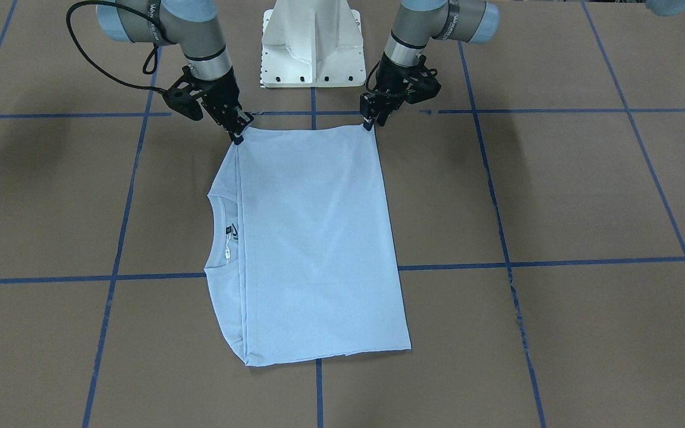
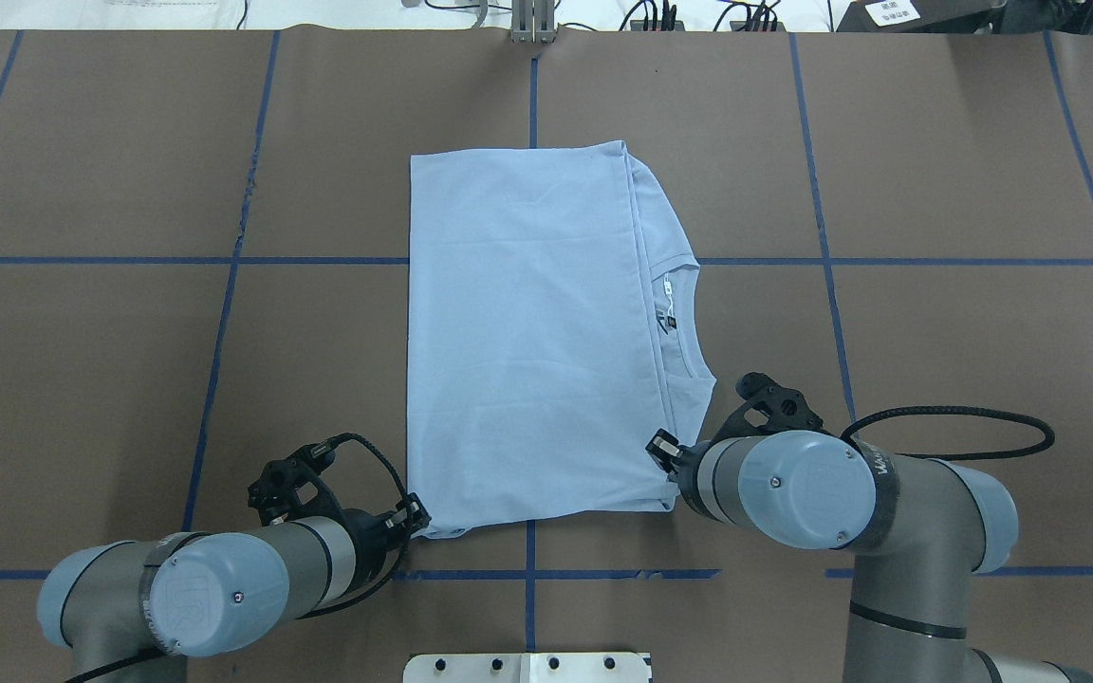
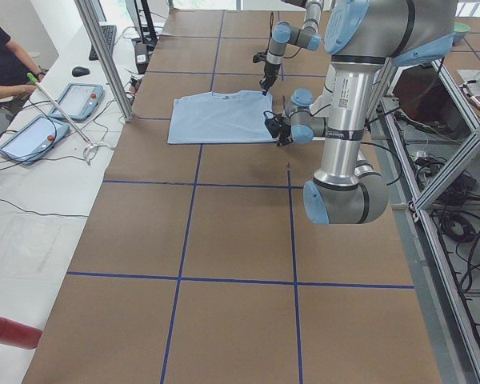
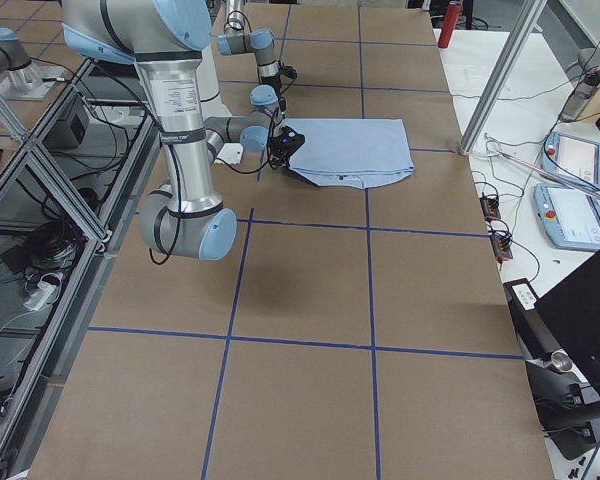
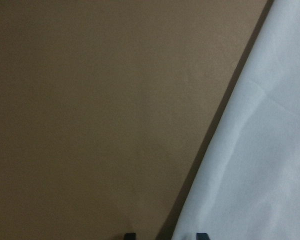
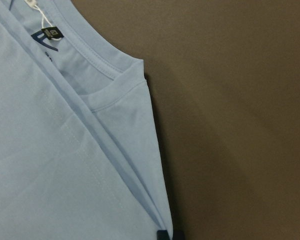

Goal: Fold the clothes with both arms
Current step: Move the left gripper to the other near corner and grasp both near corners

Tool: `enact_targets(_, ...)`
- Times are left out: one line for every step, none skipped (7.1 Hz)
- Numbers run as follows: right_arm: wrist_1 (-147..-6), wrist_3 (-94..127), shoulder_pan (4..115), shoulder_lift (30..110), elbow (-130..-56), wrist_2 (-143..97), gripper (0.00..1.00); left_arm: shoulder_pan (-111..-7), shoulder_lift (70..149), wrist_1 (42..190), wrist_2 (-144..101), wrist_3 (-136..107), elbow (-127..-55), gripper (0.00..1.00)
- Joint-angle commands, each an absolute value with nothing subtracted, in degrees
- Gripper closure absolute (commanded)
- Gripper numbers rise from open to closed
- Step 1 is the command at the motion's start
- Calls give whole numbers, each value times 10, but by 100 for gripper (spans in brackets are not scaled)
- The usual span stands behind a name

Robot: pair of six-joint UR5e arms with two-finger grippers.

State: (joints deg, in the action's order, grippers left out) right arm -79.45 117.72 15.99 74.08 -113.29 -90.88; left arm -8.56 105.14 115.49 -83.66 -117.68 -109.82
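The light blue T-shirt (image 1: 319, 238) lies flat on the brown table (image 1: 556, 190), folded into a tall rectangle. Its collar and label (image 1: 229, 232) peek out along the side toward my right arm. My right gripper (image 1: 239, 135) is at the shirt's near corner on the collar side. In the right wrist view its fingertips (image 6: 170, 236) sit close together on that corner, shut on the cloth. My left gripper (image 1: 368, 123) is down at the other near corner. In the left wrist view its tips (image 5: 165, 236) stand apart, open, with the shirt's edge (image 5: 260, 165) between them.
The white pedestal base (image 1: 313, 47) stands just behind both grippers. Blue tape lines (image 1: 556, 261) cross the table. A person (image 3: 0, 56) sits at a side bench with tablets (image 3: 76, 100) beyond the table's far edge. A red cylinder (image 3: 8, 330) lies on that bench.
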Motion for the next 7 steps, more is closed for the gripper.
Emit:
enact_targets(-795, 1177, 160, 741, -1133, -909, 100, -84, 1053, 1155, -837, -1187, -1099, 74)
enact_targets(-795, 1178, 160, 741, -1134, -909, 100, -83, 1055, 1155, -837, -1187, -1099, 100)
enact_targets(-795, 1177, 160, 741, -1134, -909, 100, -83, 1056, 1155, -837, -1187, -1100, 100)
enact_targets(-795, 1178, 160, 741, -1134, -909, 100, -83, 1062, 1155, -838, -1187, -1102, 100)
enact_targets(-795, 1179, 153, 744, -1155, -908, 100, -83, 1055, 1154, -838, -1187, -1135, 100)
enact_targets(-815, 1198, 115, 779, -1209, -899, 100, -79, 1041, 1119, -838, -1197, -1193, 100)
enact_targets(-834, 1214, 55, 807, -1261, -846, 100, -53, 1041, 1049, -838, -1216, -1261, 100)
